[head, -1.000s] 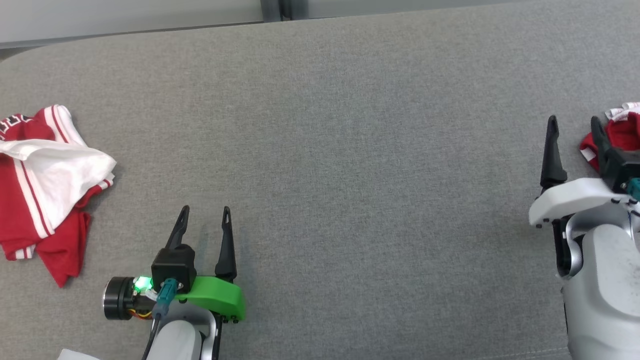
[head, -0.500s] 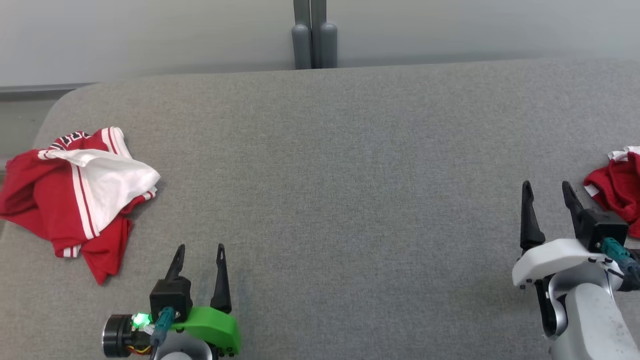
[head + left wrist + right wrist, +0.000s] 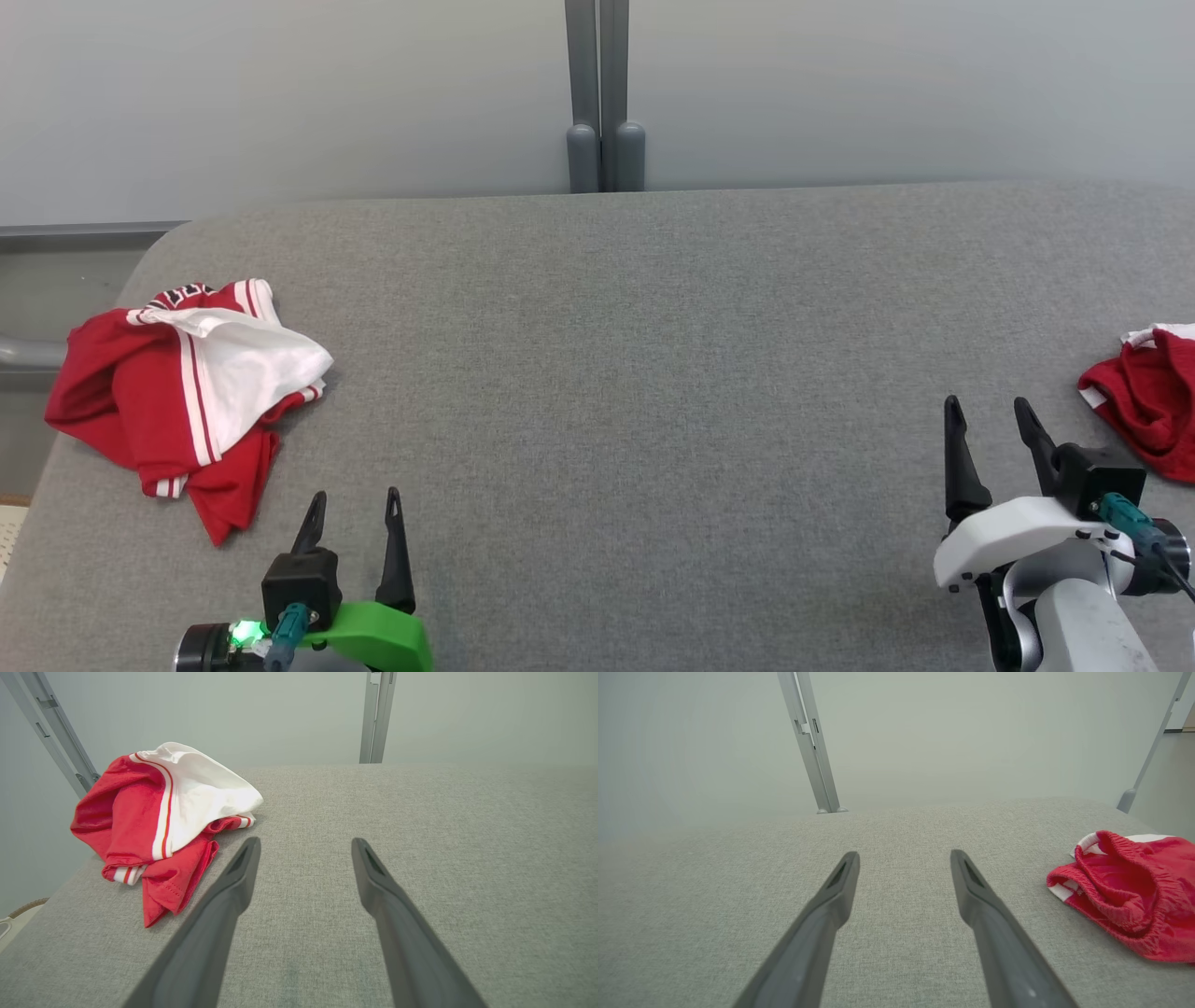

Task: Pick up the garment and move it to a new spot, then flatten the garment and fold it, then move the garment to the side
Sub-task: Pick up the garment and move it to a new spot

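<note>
Garment [image 3: 187, 392] lies crumpled at the left end of the gray table [image 3: 635, 373], and neither of your grippers touches it.
The red-and-white heap sits at about 10 o'clock from your left gripper [image 3: 356, 493], near it but apart. That gripper's fingers are spread with nothing between them. Your right gripper [image 3: 986, 401] is spread and empty too, above bare table, with a second red cloth [image 3: 1144, 411] at its 3 o'clock. A gray post [image 3: 605, 93] stands at 12 o'clock behind the table.
</note>
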Available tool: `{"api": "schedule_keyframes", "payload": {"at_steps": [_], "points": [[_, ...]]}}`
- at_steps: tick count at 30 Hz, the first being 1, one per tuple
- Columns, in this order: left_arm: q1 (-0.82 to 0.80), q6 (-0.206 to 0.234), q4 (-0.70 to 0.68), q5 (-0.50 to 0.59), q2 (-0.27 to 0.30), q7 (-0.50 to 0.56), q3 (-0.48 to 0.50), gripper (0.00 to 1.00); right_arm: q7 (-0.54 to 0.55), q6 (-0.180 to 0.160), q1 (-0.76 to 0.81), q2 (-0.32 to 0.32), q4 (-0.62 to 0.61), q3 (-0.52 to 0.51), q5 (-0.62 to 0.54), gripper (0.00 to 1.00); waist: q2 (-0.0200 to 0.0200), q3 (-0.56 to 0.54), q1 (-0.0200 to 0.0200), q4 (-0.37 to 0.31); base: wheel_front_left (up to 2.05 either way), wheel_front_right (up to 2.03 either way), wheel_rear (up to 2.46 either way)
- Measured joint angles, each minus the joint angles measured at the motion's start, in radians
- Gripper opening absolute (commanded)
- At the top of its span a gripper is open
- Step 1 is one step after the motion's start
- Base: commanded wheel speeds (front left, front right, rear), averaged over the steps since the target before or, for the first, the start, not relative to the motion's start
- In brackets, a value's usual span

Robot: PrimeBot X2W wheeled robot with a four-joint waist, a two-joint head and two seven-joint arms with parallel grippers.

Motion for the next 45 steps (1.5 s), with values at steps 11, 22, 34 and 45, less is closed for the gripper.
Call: {"api": "schedule_keyframes", "payload": {"at_steps": [11, 22, 34, 45], "points": [[0.005, 0.000, -0.010, 0.000, 0.000, 0.000, 0.015, 1.00, 0.000, 0.000, 0.010, 0.000, 0.001, 0.021, 0.020, 1.00, 0.0000, 0.009, 0.0000, 0.015, 0.00, 0.00, 0.00], [-0.005, 0.004, -0.014, -0.001, 0.000, 0.000, 0.036, 1.00, 0.000, 0.000, 0.012, 0.000, -0.007, 0.067, 0.049, 1.00, 0.0000, 0.027, 0.0000, 0.130, 0.00, 0.00, 0.00], [-0.004, 0.026, -0.026, -0.040, 0.001, 0.000, 0.064, 1.00, 0.000, 0.000, 0.002, 0.001, -0.018, 0.108, 0.048, 1.00, 0.0000, 0.060, 0.0000, 0.328, 0.00, 0.00, 0.00], [0.006, 0.031, -0.033, -0.065, 0.001, 0.000, 0.129, 1.00, 0.000, 0.000, -0.018, 0.001, -0.013, 0.154, 0.057, 1.00, 0.0000, 0.089, 0.0000, 0.468, 0.00, 0.00, 0.00]]}}
